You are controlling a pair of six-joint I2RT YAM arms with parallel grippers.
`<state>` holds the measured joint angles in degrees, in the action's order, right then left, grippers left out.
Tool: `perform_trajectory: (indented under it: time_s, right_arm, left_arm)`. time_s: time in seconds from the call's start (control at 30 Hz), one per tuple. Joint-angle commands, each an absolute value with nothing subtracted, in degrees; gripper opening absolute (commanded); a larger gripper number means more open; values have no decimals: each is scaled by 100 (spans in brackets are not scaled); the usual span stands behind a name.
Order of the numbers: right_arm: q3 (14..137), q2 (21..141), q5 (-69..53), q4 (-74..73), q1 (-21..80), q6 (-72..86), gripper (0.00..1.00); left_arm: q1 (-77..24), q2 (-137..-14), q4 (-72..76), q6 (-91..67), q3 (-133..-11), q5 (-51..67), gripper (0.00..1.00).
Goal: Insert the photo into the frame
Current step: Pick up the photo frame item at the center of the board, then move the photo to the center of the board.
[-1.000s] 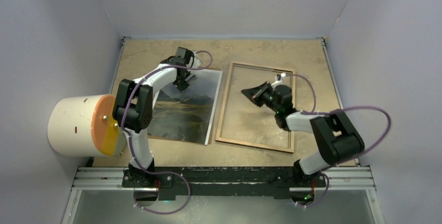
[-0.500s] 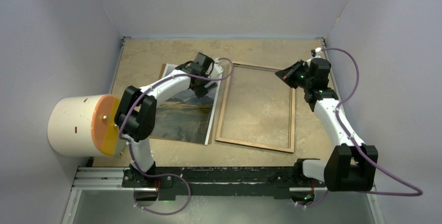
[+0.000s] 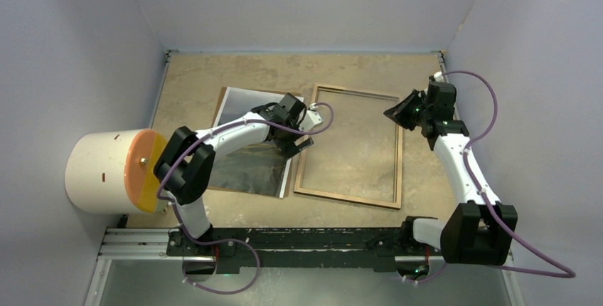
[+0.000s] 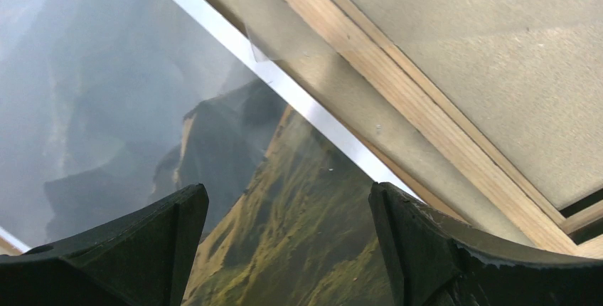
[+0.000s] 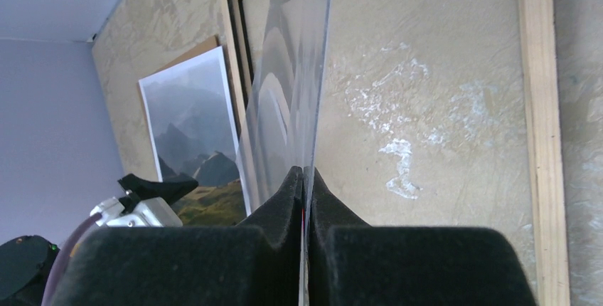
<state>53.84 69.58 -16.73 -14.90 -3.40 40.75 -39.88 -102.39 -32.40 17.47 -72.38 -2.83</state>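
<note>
In the top view we are losing the middle of the photo (image 3: 249, 174) under the left arm (image 3: 235, 129), and only a brown sliver of board (image 3: 219, 104) is peeking out beneath it. In the left wrist view the photo is running off the left edge and the frame (image 4: 398, 92) off the right. The clear pane (image 5: 291, 71) is leaving the right wrist view at its top, and from above we are barely making it out.
</note>
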Motion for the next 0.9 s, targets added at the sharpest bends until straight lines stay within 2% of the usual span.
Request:
perform_trajectory:
  time_s: [0.0, 0.37, 0.63, 0.87]
  right_arm:
    - [5788, 6807, -1304, -1659, -360, 3751, 0]
    - [5735, 6855, -1297, -1523, -360, 3753, 0]
    - [5769, 6823, -1345, -1477, -360, 3771, 0]
    - [5842, 6846, -1332, -1489, -360, 3766, 0]
  left_arm:
    - [-4164, -10113, -3032, 1499, -6964, -26, 90]
    - [-4341, -10174, -2511, 1578, -6300, -493, 90]
    - [-4326, -10067, -1478, 2753, -5489, -2266, 90]
    - [-4068, -10113, -1352, 3152, -5733, -2583, 90]
